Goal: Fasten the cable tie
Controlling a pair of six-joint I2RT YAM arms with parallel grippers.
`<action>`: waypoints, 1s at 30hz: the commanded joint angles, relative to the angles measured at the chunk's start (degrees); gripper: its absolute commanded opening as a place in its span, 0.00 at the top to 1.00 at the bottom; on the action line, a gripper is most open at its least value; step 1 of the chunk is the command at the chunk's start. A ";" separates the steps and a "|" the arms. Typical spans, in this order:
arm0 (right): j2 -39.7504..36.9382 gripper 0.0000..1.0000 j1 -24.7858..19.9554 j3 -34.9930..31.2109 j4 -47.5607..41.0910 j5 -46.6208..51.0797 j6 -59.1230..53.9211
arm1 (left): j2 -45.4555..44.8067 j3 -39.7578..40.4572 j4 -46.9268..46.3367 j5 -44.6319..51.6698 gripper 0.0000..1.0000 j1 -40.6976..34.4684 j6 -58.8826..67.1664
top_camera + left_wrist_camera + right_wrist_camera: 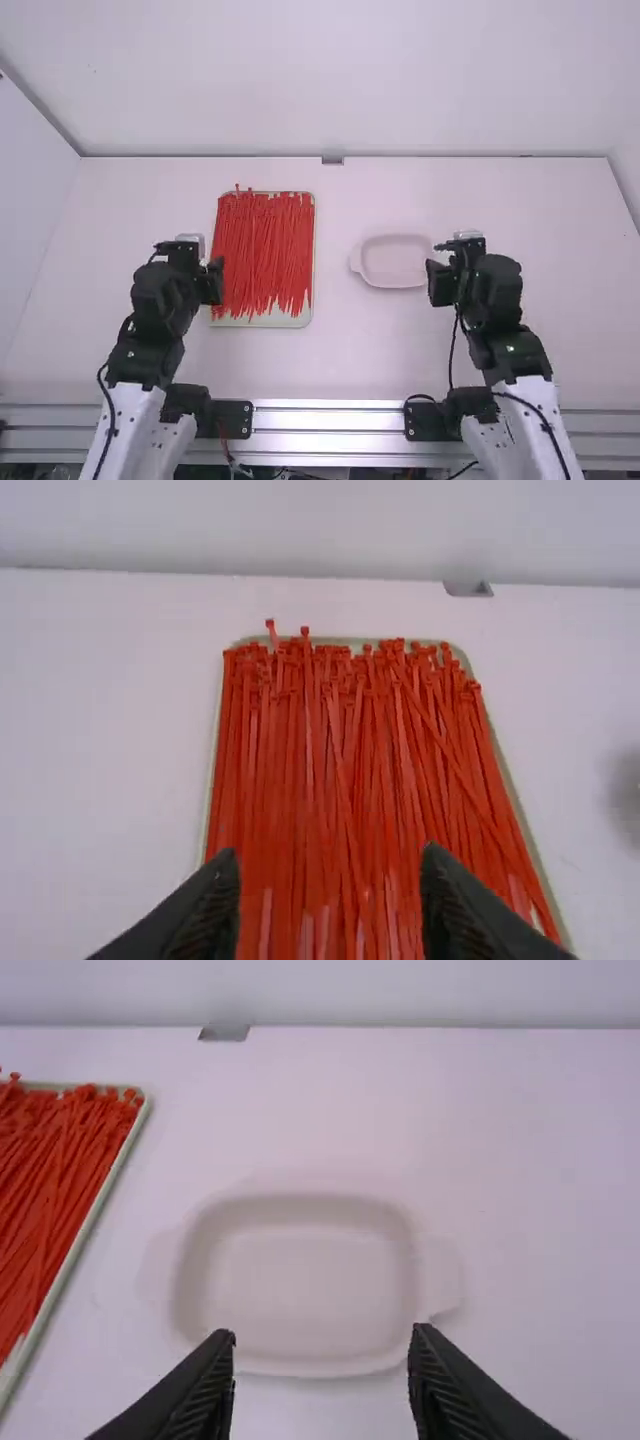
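A thick pile of red cable ties [263, 252] lies lengthwise on a pale tray [311, 300] left of the table's middle; the ties [350, 780] spread across the left wrist view and show at the edge [45, 1170] of the right wrist view. My left gripper [325, 905] hovers open over the near end of the pile, at the tray's left front corner [212, 280]. My right gripper [322, 1380] hangs open above the near rim of an empty white dish [305, 1280], which sits right of the tray [393, 260]. Neither gripper holds anything.
A small grey tab [332, 159] sits at the table's back edge. White walls close in the table at the left and back. Bare table surface [540, 230] stretches to the right of the dish and in front of the tray.
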 commanded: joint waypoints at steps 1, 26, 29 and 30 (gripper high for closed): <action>4.33 0.48 1.46 4.12 -1.21 -1.68 0.15 | 3.63 4.37 -1.65 1.22 0.48 -0.68 -1.21; 38.24 0.07 8.31 23.94 -18.99 -1.83 2.79 | 34.11 28.33 -19.21 7.15 0.07 -2.13 -1.16; 40.07 0.05 7.12 25.16 -20.34 -4.75 1.66 | 35.79 29.74 -19.63 7.40 0.05 -2.12 -1.28; 40.48 0.05 6.88 25.60 -20.65 -6.15 1.17 | 36.36 30.21 -19.71 7.49 0.04 -2.06 -1.32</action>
